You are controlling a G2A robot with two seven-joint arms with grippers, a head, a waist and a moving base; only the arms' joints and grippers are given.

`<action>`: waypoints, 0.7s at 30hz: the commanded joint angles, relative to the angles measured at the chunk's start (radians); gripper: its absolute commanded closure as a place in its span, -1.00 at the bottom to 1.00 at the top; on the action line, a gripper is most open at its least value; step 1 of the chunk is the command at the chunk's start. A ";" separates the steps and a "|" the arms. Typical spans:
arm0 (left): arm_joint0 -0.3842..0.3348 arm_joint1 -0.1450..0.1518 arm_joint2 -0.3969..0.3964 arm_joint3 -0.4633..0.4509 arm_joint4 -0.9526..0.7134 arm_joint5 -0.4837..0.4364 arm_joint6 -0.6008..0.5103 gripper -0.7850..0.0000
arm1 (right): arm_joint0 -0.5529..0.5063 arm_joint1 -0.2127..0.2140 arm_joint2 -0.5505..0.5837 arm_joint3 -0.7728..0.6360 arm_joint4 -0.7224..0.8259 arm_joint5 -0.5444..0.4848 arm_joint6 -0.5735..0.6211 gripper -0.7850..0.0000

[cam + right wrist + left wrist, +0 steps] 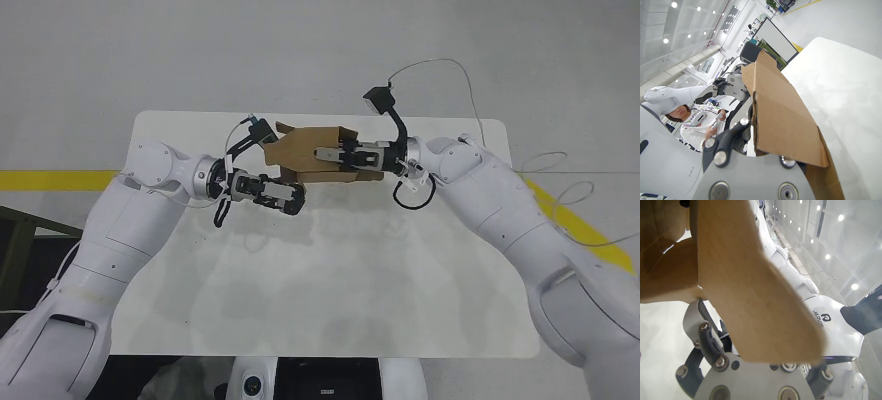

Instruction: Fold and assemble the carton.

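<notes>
Top view: half-folded brown carton point(310, 152) at the middle of the desk's point(330, 300) far edge, caught between two claws. Right claw point(322, 154) laid across the carton's top and clamped on one wall; in the right wrist view, one finger point(747, 109) pressed flat to the card, its partner hidden behind the panel. Left claw point(297, 198) at the carton's near side, jaws apart, a loose flap point(745, 294) lying beside them, one fingertip point(701, 306) touching the card. Underside hanging well clear of the desk.

Leaves only one firm hold on the carton. Likely trouble from here: a hard push on the flap twisting the carton round in the right claw, or pulling it free. Also a chance of crushing or tearing the pinched wall, ragged along its cut edge. So close to the far edge, risk of an outward shove sending the carton off the desk. Closing the left claw askew: a crease off the flap's fold line.

Around it: thin white cable point(445, 61) looping past the far right corner, well apart from the card; yellow floor line point(50, 180) beyond the left edge. In the way: the right claw itself, lying where a top flap would need to fold down, and the left claw crowding the near side.
</notes>
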 commanded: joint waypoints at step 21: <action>-0.006 -0.004 -0.021 0.021 0.002 0.002 -0.002 -1.00 | -0.042 -0.019 0.045 -0.040 -0.042 0.033 0.033 1.00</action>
